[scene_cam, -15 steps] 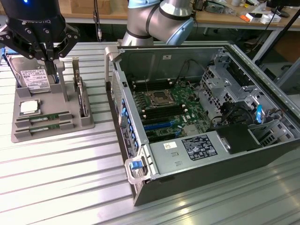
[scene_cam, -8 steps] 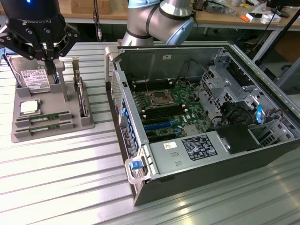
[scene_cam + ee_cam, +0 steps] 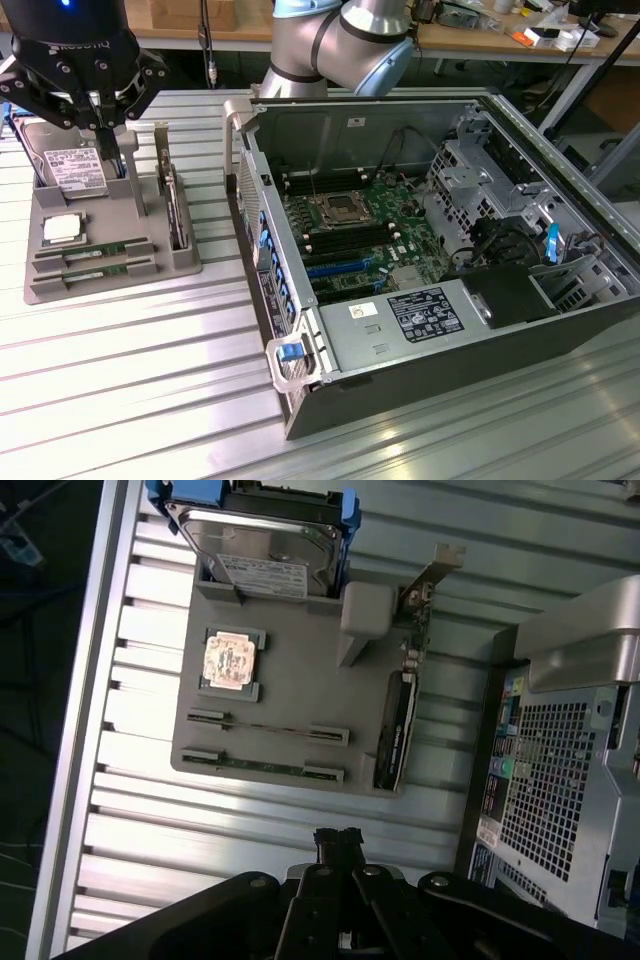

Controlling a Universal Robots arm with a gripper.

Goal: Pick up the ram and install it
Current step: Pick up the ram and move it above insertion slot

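Shut tight on nothing, my pincer (image 3: 338, 837) hangs over the counter (image 3: 120, 380), well above the grey tray (image 3: 290, 680). The ram (image 3: 262, 769) lies untouched on edge in the tray's outermost slot, with a second stick (image 3: 265, 727) in the slot just beside it. Past those sits the CPU (image 3: 231, 661) in its square pocket. The hard drive (image 3: 265, 555) stands on edge at the tray's far end. A card (image 3: 397, 730) stands upright along the tray's side nearest the case (image 3: 450, 330). That case lies open on the exterior view's right, its board (image 3: 350, 225) exposed.
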